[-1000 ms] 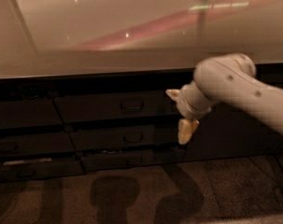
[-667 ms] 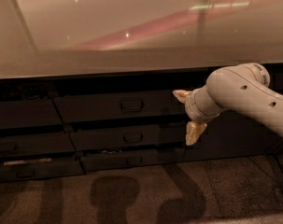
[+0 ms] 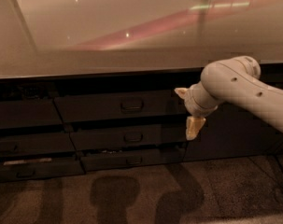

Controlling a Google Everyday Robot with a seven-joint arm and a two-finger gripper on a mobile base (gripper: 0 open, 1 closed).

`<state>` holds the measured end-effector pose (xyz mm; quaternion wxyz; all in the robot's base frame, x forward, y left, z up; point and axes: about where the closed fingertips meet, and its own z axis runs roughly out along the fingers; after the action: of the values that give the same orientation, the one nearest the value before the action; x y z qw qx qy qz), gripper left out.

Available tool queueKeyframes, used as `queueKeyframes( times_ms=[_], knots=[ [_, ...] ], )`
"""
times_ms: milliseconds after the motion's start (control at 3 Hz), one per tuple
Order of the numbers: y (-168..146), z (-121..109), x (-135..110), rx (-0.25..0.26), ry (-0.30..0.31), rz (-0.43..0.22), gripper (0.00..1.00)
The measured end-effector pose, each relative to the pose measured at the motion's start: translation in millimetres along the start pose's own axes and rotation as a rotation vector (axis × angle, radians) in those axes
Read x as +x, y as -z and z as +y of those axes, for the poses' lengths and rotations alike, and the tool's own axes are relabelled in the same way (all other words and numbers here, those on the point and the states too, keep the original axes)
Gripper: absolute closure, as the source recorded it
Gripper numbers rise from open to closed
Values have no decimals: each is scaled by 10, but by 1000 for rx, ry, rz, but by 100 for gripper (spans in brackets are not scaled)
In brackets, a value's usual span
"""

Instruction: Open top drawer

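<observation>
The top drawer (image 3: 99,107) is the widest dark front under the counter, with a small loop handle (image 3: 131,105) at its middle. My gripper (image 3: 187,110) hangs in front of the drawer's right end, well to the right of the handle and not touching it. It is open, with one pale fingertip (image 3: 180,93) up and the other fingertip (image 3: 193,128) down, and nothing between them. The white arm (image 3: 244,85) comes in from the right.
A pale glossy countertop (image 3: 131,36) runs above the drawers. Two narrower drawer fronts (image 3: 131,137) (image 3: 131,160) sit below the top one, with more dark fronts (image 3: 24,143) at the left. A dark cabinet panel (image 3: 239,134) stands behind the arm. Speckled floor (image 3: 131,195) lies in front.
The arm and gripper have shifted a little to the right, away from the drawer handle. The drawers look the same as before.
</observation>
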<state>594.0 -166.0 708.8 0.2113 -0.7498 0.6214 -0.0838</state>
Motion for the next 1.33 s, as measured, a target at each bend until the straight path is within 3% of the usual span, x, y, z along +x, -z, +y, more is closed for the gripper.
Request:
queueKeyframes(
  times_ms=[333, 667, 1000, 1333],
  knots=[
    [-195, -181, 249, -46, -59, 49, 0],
    [-196, -181, 251, -46, -59, 49, 0],
    [-329, -388, 598, -77, -130, 131, 0],
    [-491, -706, 1047, -110, -217, 254, 0]
  ],
)
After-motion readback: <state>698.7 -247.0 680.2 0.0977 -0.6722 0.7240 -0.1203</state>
